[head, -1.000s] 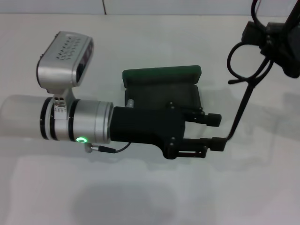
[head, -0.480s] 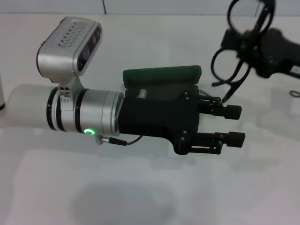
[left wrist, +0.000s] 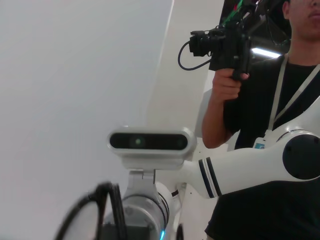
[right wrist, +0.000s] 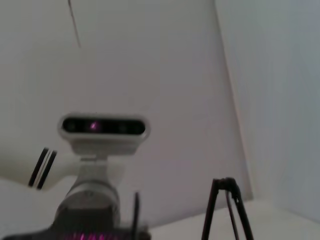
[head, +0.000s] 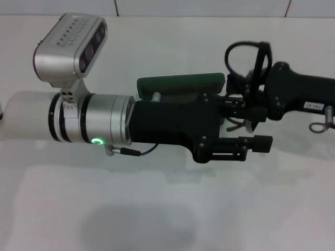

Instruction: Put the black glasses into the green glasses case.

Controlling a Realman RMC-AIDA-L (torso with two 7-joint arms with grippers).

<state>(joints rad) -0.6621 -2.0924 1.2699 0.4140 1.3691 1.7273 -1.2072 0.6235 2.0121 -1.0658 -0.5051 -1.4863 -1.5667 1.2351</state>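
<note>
The green glasses case (head: 180, 82) lies on the white table, its lid edge showing behind my left arm, which covers most of it. My left gripper (head: 256, 124) hovers just right of the case with its fingers apart. My right gripper (head: 244, 97) reaches in from the right, tip to tip with the left one, and is shut on the black glasses (head: 258, 58), whose rim stands up above both grippers. The glasses' rim shows near in the left wrist view (left wrist: 114, 210). Their thin temple arms show in the right wrist view (right wrist: 216, 205).
The white table (head: 157, 209) spreads out in front and to the back. In the left wrist view a person (left wrist: 260, 100) holding a camera stands beyond my right arm (left wrist: 240, 170). The right wrist view shows my left arm's wrist camera (right wrist: 102, 127).
My right gripper has carried the glasses down and left from the far right corner to meet the left gripper. My left arm has risen a little over the case.
</note>
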